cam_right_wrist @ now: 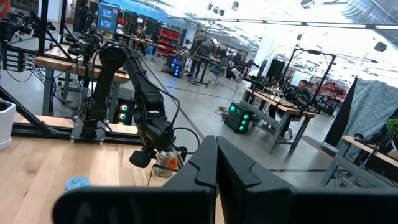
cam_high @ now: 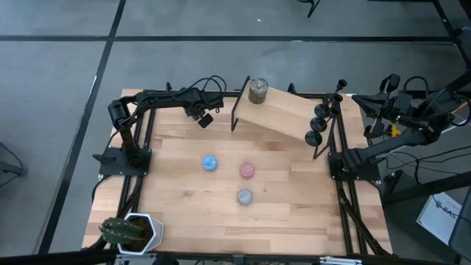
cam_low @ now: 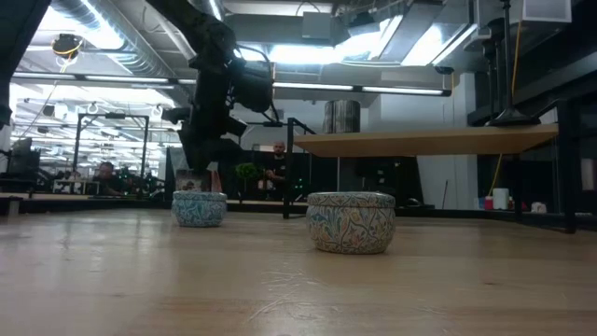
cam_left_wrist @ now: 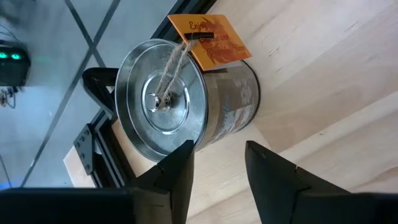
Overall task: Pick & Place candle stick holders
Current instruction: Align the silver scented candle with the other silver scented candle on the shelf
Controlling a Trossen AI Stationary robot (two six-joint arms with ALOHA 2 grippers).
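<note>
The candle stick holders [cam_high: 321,122] stand in a close row at the right end of the raised wooden shelf [cam_high: 283,112], near the tabletop's [cam_high: 294,206] right edge — three black pieces, each a flat round base with a thin stem and a small cup on top. Judged from the shape: rigid, light, probably metal, with a smooth surface that could slip under the pads. The narrow stem over a small base makes each one prone to tipping, and their closeness means a nudge to one may knock its neighbour. The mid-stem looks the soundest place to take hold, fingers closing from either side, lifted straight up.

Neither hand is on them. The right hand [cam_right_wrist: 216,168] is closed on nothing and held off beyond the tabletop's right side, well apart from the row. The left hand [cam_left_wrist: 217,168], fingers partly parted and empty, hovers over the tabletop to the left of the shelf, pointed at a lidded metal can [cam_left_wrist: 186,93] with an orange tag [cam_left_wrist: 208,40] tied to its lid.

Three small round tins — blue [cam_high: 210,163], pink [cam_high: 246,170], grey [cam_high: 244,196] — sit mid-tabletop. A potted cactus [cam_high: 129,231] occupies the near left corner.
</note>
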